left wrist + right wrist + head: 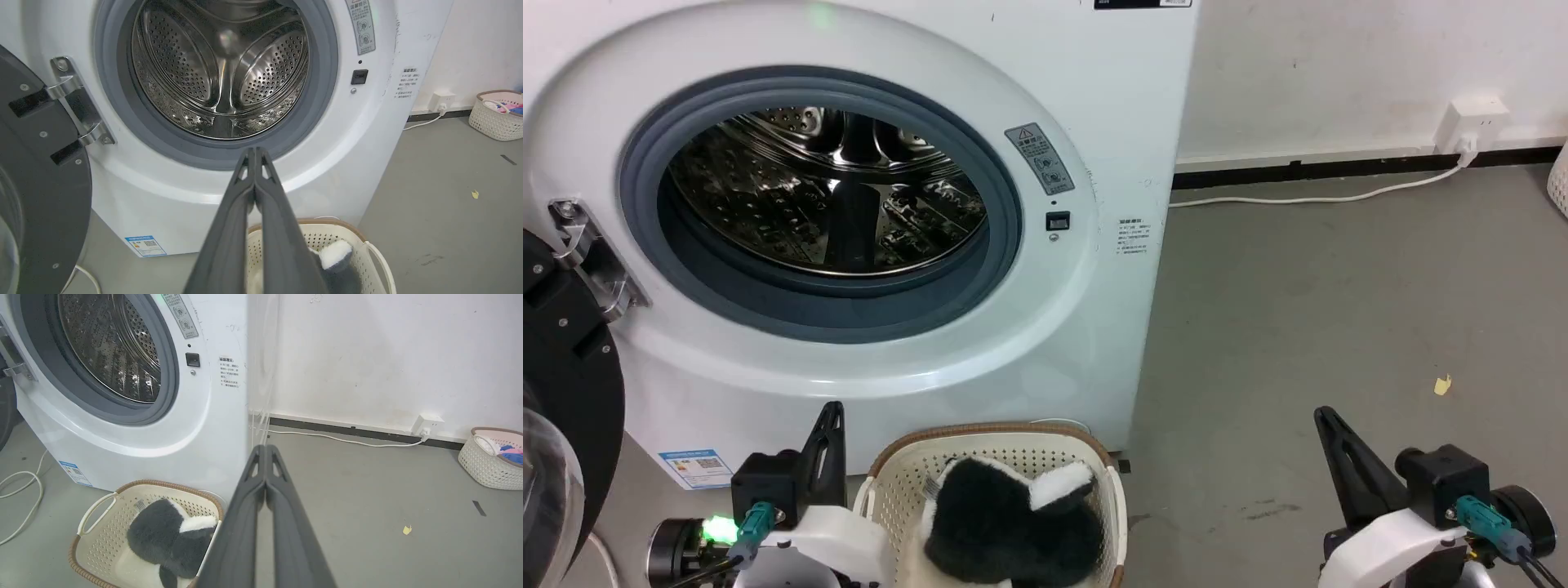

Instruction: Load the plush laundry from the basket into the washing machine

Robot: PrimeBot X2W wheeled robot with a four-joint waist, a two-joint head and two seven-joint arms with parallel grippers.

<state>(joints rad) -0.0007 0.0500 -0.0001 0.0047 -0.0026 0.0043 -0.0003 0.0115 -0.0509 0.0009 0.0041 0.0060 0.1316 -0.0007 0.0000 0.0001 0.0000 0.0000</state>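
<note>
Head view: washing machine (1013,343) stood with its door (564,392) swung wide on the hinge at the port's left, steel drum (825,188) showing through the grey ring. Basket (898,482) sat on the floor (1339,310) just before the machine's lower right corner. Plush laundry (1005,523) lay inside that basket, black with white patches, neither gripper touching it. Left gripper (832,412) was below the machine's port, just beside the basket's left rim, fingers pressed together with nothing between them. Right gripper (1327,416) was well right of the machine, over the floor, likewise closed and empty. Second basket (490,461) holding coloured clothes stood by the wall, far right of the machine. White cable (1298,198) ran from the machine's right side to a wall socket (1470,118).
</note>
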